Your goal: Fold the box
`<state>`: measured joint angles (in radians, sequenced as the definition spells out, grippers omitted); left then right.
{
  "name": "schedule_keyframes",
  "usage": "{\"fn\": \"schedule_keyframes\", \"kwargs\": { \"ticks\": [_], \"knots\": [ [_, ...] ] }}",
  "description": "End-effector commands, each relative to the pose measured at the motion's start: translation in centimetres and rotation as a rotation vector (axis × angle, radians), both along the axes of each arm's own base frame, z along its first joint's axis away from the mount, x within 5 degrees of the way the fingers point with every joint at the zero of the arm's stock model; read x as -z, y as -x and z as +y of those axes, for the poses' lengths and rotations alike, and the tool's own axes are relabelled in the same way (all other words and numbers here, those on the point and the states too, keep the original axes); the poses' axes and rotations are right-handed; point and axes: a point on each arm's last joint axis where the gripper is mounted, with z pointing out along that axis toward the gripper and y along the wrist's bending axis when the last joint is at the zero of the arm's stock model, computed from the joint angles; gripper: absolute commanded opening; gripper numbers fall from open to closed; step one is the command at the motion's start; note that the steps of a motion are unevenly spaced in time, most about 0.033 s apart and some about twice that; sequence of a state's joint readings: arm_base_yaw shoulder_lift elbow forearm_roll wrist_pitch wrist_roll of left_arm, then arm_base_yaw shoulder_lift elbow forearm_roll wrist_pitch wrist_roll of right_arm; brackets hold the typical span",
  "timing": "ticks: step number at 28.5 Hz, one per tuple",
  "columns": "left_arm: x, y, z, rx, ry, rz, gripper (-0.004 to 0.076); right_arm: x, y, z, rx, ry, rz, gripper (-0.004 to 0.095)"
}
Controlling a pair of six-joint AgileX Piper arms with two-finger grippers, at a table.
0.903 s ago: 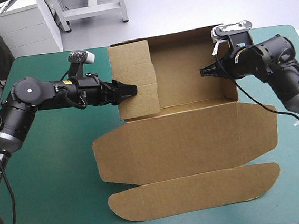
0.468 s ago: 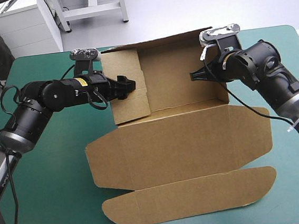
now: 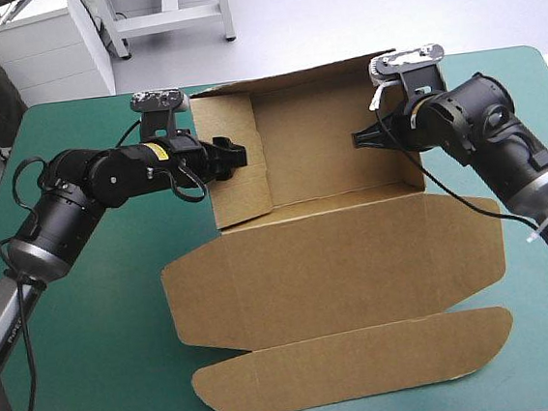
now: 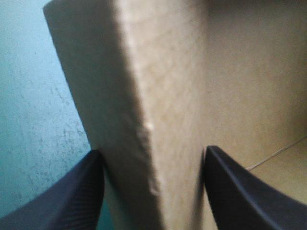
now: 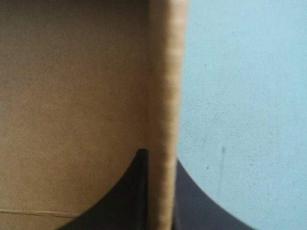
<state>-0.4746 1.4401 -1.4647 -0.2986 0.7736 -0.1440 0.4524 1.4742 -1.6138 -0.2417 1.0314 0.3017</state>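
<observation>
Now left end effector (image 4: 153, 151) closing on box, right end effector (image 5: 159, 156) pinching box (image 3: 337, 258)

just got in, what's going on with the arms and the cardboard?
Both arms are on the brown box, partway through folding it. The left gripper is closing on the raised left side wall, and the right gripper is clamped on the raised right side wall. With the walls up, the far half forms an open tray. The lid and its front flap lie flat on the teal-green table toward the near edge.
</observation>
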Motion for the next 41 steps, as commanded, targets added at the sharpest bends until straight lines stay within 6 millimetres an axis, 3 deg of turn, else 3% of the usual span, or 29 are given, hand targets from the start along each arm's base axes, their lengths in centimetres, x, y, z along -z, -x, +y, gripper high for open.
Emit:
{"fn": "schedule_keyframes", "kwargs": {
  "ticks": [1,5,12,18,27,35,41],
  "knots": [
    [-2.4,1.2,-0.5,0.009,0.087,-0.074,0.0286,-2.5,0.8,-0.1,-0.016,-0.07,-0.118,-0.0009],
    [-2.4,1.2,-0.5,0.014,0.061,-0.09,-0.0013,-2.4,0.8,-0.1,-0.011,-0.073,-0.113,-0.0009],
    [-2.0,0.8,0.0,-0.001,-0.036,-0.116,-0.001,-2.1,1.1,-0.3,0.019,-0.075,-0.057,-0.0009],
    [-0.7,-1.5,-1.0,-0.011,-0.122,-0.026,-0.001,-0.9,0.8,-0.2,0.038,-0.046,0.028,-0.0011],
    [2.8,-5.8,-2.7,-0.061,-0.245,0.142,-0.001,4.9,-3.0,0.5,0.027,-0.082,0.331,-0.0019],
    [7.2,-7.6,-3.5,-0.064,-0.345,0.273,-0.001,9.2,-5.8,1.1,0.013,-0.043,0.433,-0.0019],
    [8.5,-8.4,-3.8,-0.065,-0.369,0.285,-0.001,12.1,-7.3,1.5,0.015,-0.04,0.511,-0.0013]
  ]
}}
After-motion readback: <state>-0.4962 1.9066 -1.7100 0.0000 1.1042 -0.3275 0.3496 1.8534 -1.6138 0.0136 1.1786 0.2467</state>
